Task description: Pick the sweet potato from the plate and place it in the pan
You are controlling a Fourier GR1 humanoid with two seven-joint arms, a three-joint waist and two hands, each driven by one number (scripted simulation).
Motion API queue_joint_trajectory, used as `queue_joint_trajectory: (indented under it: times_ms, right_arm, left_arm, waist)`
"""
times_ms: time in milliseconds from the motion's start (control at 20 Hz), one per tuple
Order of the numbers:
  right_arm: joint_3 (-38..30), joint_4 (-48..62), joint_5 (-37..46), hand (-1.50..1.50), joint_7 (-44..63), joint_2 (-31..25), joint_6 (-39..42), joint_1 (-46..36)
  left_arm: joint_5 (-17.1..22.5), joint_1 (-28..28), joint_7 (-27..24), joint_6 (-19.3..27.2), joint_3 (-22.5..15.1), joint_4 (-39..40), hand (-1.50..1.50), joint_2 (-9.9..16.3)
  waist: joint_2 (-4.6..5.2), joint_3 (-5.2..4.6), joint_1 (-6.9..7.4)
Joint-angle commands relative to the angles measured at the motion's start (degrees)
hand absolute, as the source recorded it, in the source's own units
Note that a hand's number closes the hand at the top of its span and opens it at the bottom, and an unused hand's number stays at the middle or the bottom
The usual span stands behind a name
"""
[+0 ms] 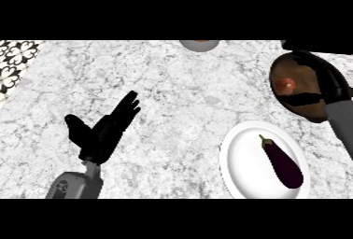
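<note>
The bench (179, 93) is a broad slab of pale grey-and-white mottled stone, and it carries everything here. At its far left corner, a strip of black-and-white patterned tile (15, 60) shows beyond the edge.

Near the bench's near right corner lies a smooth, glossy white plate (238, 163), round with a plain rim. On it rests a dark purple eggplant (281, 161), long and slender, swelling toward its near end, with a small stem at its far end.

At the far right edge sits the pan (303, 100), a dark round vessel with a brownish inside. In it lies the sweet potato (286, 84), a small reddish-orange lump. The right forearm reaches over the pan from the near side, its grey sleeve running along the bench's right edge, and the right robot hand (324, 79) is a black shape above the pan, covering part of it. Whether its fingers are spread or curled cannot be told.

The left robot hand (103, 130) rests over the near left part of the bench, black, fingers straight and close together, thumb out to the side, holding nothing; its grey forearm rises from the near edge.

At the far edge, a small grey rounded object (200, 45) is only partly visible.
</note>
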Motion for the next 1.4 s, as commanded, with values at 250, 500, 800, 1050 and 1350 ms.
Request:
queue_joint_trajectory:
  times_ms: [250,500,800,1050,1350]
  right_arm:
    - [-8.8,2.8,-9.2,-1.50,-1.5,-4.7,19.7,-1.0]
    - [-8.4,4.1,-8.9,-1.50,-2.4,-8.9,31.4,1.7]
    - [-7.7,3.1,-8.4,-1.50,-6.3,-14.1,42.8,4.3]
    - [-7.1,1.7,-8.0,-1.50,-6.9,-14.8,46.3,6.1]
    - [-6.4,-0.4,-7.9,-1.50,-8.4,-16.0,49.3,9.0]
  left_arm:
    - [-0.8,0.4,-1.2,0.4,0.1,0.5,0.00,-0.2]
    - [-0.7,0.1,0.8,0.7,-0.2,-1.2,0.00,0.0]
    - [0.2,1.5,0.9,0.9,0.8,-2.2,0.00,0.2]
    - [-0.1,1.7,0.9,0.6,0.7,-1.9,0.00,0.4]
    - [-1.0,2.0,-0.7,0.4,0.6,-0.4,0.00,0.5]
  waist:
    - [-0.03,-0.02,-0.85]
    - [-0.07,0.12,-1.02]
    - [-0.24,0.18,-1.17]
    - [-0.15,0.29,-0.95]
    - [-0.12,0.30,-1.92]
